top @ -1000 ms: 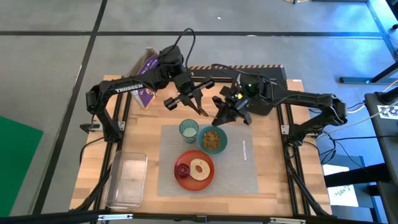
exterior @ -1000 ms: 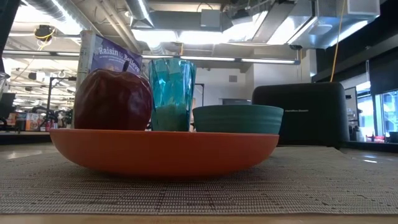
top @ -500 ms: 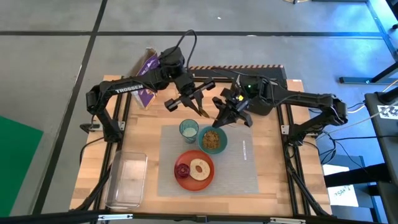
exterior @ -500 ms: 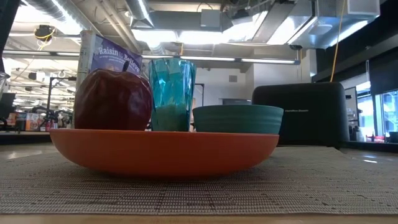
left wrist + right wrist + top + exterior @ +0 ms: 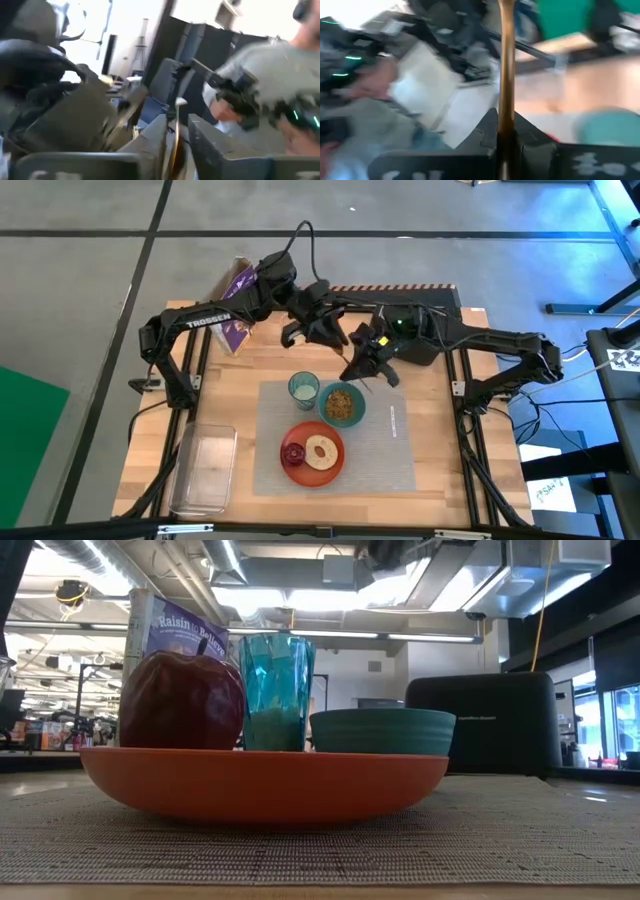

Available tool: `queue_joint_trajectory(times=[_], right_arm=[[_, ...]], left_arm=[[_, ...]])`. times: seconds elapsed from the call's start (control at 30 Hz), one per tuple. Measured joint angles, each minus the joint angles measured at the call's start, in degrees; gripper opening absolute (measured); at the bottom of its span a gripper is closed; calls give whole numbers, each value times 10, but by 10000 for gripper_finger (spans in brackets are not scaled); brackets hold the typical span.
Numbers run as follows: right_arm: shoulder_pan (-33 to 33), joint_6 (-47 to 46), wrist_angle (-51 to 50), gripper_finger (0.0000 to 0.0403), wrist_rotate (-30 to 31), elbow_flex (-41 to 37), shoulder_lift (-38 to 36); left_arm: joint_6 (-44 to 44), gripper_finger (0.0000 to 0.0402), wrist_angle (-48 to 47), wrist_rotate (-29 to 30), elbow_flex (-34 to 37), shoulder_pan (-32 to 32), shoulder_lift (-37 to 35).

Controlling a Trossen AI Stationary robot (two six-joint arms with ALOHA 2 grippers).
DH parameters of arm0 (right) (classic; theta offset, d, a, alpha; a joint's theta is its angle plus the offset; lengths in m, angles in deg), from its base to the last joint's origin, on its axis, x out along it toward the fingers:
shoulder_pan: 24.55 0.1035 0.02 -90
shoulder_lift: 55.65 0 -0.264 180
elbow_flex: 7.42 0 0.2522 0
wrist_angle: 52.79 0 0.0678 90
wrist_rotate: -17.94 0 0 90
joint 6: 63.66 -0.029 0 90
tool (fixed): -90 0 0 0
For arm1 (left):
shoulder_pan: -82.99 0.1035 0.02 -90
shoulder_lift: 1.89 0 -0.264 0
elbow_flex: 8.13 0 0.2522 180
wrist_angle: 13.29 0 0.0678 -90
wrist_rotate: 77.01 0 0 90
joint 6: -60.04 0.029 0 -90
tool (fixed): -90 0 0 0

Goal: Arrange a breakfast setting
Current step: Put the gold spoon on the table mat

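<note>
Gold spoon (image 5: 506, 75) stands clamped in your right end effector (image 5: 366, 366), handle running straight out along its fingers, just behind the teal bowl (image 5: 342, 404) on the grey placemat (image 5: 390, 442). Your left end effector (image 5: 322, 330), beside it, looks slightly parted around the spoon's other end; blur hides whether it grips.

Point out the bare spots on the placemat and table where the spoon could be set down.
The grey placemat is bare right of the teal bowl and orange plate. Bare wood lies between the clear tub and the placemat's left edge. It is crowded behind the teal cup, where both grippers meet before the black toaster.
</note>
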Motion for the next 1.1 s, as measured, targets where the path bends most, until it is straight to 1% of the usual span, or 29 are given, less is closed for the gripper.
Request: queue_joint_trajectory(times=[0.1, 0.27, 0.37, 0.47, 0.57, 0.67, 0.83, 0.93, 1.1], right_arm=[[-1, 19, -52, 2, 56, -2, -13], [0, 36, -136, 2, 140, -1, -48], [-1, 5, -198, 2, 223, -1, -57], [-1, -24, -255, 1, 318, -1, -71], [-1, -48, -303, 2, 381, -1, -81], [-1, -63, -336, 1, 410, -1, -89], [-1, -89, -387, 1, 432, -4, -102], [0, -108, -397, 1, 434, -29, -115], [0, -135, -393, 1, 433, -89, -151]], left_arm=[[-39, 111, -3, 24, 0, 1, 0], [-36, 162, -1, 76, -1, 5, 0], [-47, 175, -2, 108, -1, 19, -1], [-58, 178, -7, 135, -1, 38, -1], [-68, 178, -8, 162, -1, 50, -1], [-71, 178, -8, 177, -1, 54, -1], [-70, 179, -16, 198, -1, 47, -1], [-47, 178, -62, 227, -1, 31, -1], [-2, 166, -177, 311, -1, 4, -1]])
